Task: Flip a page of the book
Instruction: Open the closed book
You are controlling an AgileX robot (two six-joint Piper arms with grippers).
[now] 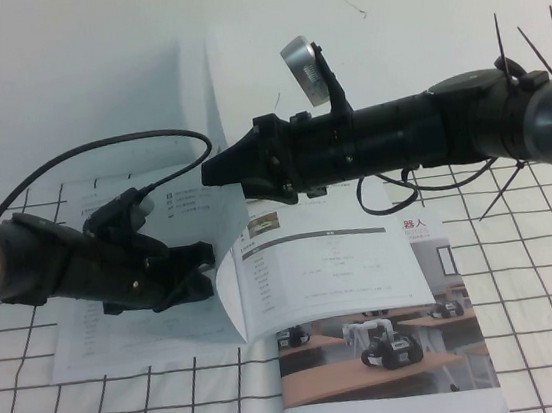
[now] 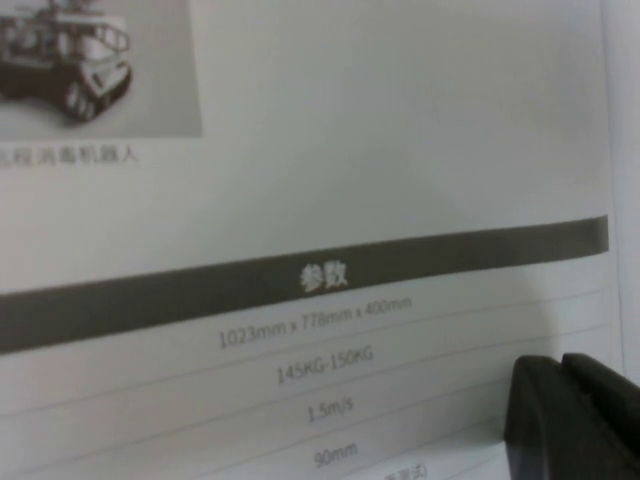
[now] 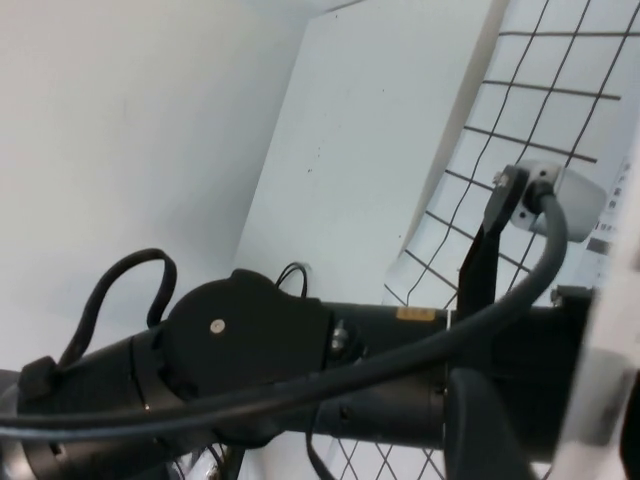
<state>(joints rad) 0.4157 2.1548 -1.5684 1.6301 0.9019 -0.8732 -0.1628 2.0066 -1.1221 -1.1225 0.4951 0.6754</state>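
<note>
A: High view: thin white glossy booklet (image 1: pixel 264 268) is laid open on the black-gridded white table cloth (image 1: pixel 535 265), over a colour-photo brochure (image 1: pixel 395 353). Its thin white glossy leaf (image 1: pixel 308 263) is lifted mid-turn. Left gripper (image 1: pixel 203 266) is low over the left page, near the spine; right gripper (image 1: pixel 213 169) is held above the spine. Left jaws are set shut; right jaws about half open.

B: Risk?

A: The slick leaf could be creased or dropped back if pushed unevenly.

B: Left wrist view?

A: "1023mm x 778mm x 400mm", "145KG-150KG", "1.5m/s", "90mm" are read.

B: Right wrist view?

A: Only the left arm is seen; nothing legible.
</note>
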